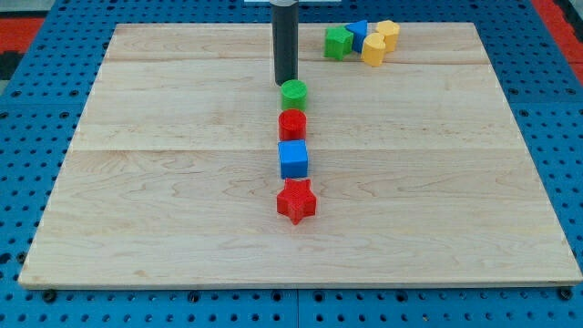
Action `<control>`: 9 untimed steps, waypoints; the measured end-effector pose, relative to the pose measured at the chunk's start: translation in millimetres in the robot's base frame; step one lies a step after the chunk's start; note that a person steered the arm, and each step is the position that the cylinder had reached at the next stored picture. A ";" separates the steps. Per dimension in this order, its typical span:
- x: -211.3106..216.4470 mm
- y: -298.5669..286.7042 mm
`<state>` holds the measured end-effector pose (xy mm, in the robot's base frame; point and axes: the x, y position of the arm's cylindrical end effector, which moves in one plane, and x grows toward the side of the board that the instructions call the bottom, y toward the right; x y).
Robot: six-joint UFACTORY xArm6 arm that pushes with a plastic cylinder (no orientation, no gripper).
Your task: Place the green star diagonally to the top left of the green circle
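The green star [338, 42] lies near the view's top, right of centre, touching a cluster of blue and yellow blocks. The green circle [293, 93] sits at the top of a column of blocks in the board's middle. My tip [286, 83] is at the lower end of the dark rod, just above and slightly left of the green circle, close to or touching it. The green star is well to the upper right of the green circle.
Below the green circle stand a red circle [292, 124], a blue cube [293, 158] and a red star [296, 201] in a column. Next to the green star are a blue block [357, 34] and two yellow blocks [374, 49], [388, 33]. The wooden board [164, 182] lies on blue pegboard.
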<state>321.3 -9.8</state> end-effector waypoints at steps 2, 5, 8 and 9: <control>-13.9 -28.5; -29.4 155.0; -116.0 169.0; -119.4 169.0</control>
<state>201.9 159.2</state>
